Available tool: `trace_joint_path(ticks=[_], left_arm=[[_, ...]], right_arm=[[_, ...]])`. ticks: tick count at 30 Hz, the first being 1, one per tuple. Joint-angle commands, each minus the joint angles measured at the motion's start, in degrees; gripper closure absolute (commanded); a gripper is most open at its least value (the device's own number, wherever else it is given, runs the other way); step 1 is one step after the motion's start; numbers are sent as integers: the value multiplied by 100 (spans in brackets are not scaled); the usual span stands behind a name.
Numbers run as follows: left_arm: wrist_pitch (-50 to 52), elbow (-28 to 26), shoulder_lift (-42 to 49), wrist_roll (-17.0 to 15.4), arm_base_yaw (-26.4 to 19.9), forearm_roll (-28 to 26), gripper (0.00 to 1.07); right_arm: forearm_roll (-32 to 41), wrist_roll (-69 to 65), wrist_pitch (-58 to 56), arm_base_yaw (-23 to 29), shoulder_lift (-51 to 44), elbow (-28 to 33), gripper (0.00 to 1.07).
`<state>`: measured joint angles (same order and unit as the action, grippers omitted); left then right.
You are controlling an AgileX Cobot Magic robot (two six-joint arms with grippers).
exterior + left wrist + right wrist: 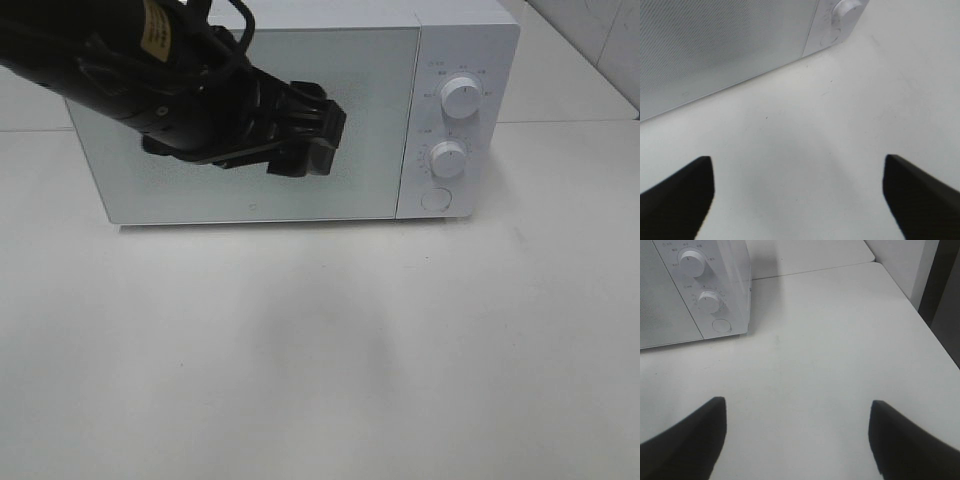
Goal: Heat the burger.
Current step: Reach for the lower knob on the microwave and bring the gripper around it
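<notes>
The burger is out of view in all three views. A white microwave [370,120] stands at the back of the table with its door shut. My left gripper [318,140] hangs on its black arm in front of the door, above the table. In the left wrist view the left gripper [796,159] is open, its two dark fingers wide apart with only bare table between them. My right gripper [797,401] is open too, empty, over the table to the right of the microwave [670,315]. It does not show in the exterior high view.
The microwave's control panel carries an upper knob [461,97], a lower knob [449,158] and a round button [436,197]. The white table [320,350] stretches in front. Its right edge [935,335] drops off beside a dark gap.
</notes>
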<state>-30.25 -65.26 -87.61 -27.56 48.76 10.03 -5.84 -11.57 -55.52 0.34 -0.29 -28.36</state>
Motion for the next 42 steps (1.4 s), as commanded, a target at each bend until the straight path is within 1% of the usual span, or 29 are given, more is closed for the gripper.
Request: trace_joint_path(ticks=[1, 11, 12, 13, 15, 16, 17, 19, 20, 21, 22, 23, 24, 25, 26, 27, 28, 29, 30, 31, 32, 33, 34, 35, 37, 38, 39, 41, 42], left_arm=[[-791, 40, 223, -86, 0, 309, 6], [-2240, 40, 395, -241, 0, 619, 6], [-2567, 40, 395, -395, -6, 751, 6], [-2567, 40, 395, -395, -6, 751, 6], [-2997, 40, 430, -688, -218, 837, 6], [-2997, 40, 430, -688, -218, 837, 6], [-3128, 40, 510, -728, -470, 825, 6], [-3168, 40, 539, -728, -584, 814, 6], [-3231, 40, 665, -625, -922, 756, 6], [-3231, 40, 665, -625, -922, 756, 6], [-3249, 40, 785, -418, -1272, 642, 6], [-3249, 40, 785, -418, -1272, 642, 6], [-3254, 40, 848, -321, -1484, 567, 6], [-3260, 40, 997, -63, -1914, 298, 6], [-3260, 40, 997, -63, -1914, 298, 6], [-3260, 40, 1083, 52, -2080, 160, 6], [-3254, 40, 1243, 344, -2464, -103, 6], [-3254, 40, 1243, 344, -2464, -103, 6], [-3249, 40, 1335, 498, -2670, -241, 6], [-3272, 57, 1518, 762, -3060, -476, 6], [-3272, 57, 1518, 762, -3060, -476, 6], [-3272, 166, 1753, 968, -3375, -647, 6], [-3272, 281, 1879, 1043, -3547, -705, 6], [-3272, 281, 1879, 1043, -3547, -705, 6], [-3249, 751, 2257, 1255, -3999, -779, 6], [-3249, 751, 2257, 1255, -3999, -779, 6], [-3237, 1140, 2521, 1404, -4280, -854, 6], [-3231, 1324, 2676, 1501, -4435, -917, 6], [-3157, 1644, 3014, 1599, -4681, -1060, 6]], right_arm=[[11, 80, 29, -34, -143, 17, 31], [11, 80, 29, -34, -143, 17, 31], [11, 80, 29, -34, -143, 17, 31], [11, 80, 29, -34, -143, 17, 31], [11, 80, 29, -34, -143, 17, 31], [11, 80, 29, -34, -143, 17, 31], [11, 80, 29, -34, -143, 17, 31], [11, 80, 29, -34, -143, 17, 31], [11, 80, 29, -34, -143, 17, 31], [11, 80, 29, -34, -143, 17, 31], [11, 80, 29, -34, -143, 17, 31], [11, 80, 29, -34, -143, 17, 31], [11, 80, 29, -34, -143, 17, 31], [11, 80, 29, -34, -143, 17, 31], [11, 80, 29, -34, -143, 17, 31], [11, 80, 29, -34, -143, 17, 31], [11, 80, 29, -34, -143, 17, 31], [11, 80, 29, -34, -143, 17, 31], [11, 80, 29, -34, -143, 17, 31], [11, 80, 29, -34, -143, 17, 31], [11, 80, 29, -34, -143, 17, 31], [11, 80, 29, -34, -143, 17, 31], [11, 80, 29, -34, -143, 17, 31], [11, 80, 29, -34, -143, 17, 31], [11, 80, 29, -34, -143, 17, 31], [11, 80, 29, -34, -143, 17, 31], [11, 80, 29, -34, -143, 17, 31], [11, 80, 29, -34, -143, 17, 31], [11, 80, 29, -34, -143, 17, 31]])
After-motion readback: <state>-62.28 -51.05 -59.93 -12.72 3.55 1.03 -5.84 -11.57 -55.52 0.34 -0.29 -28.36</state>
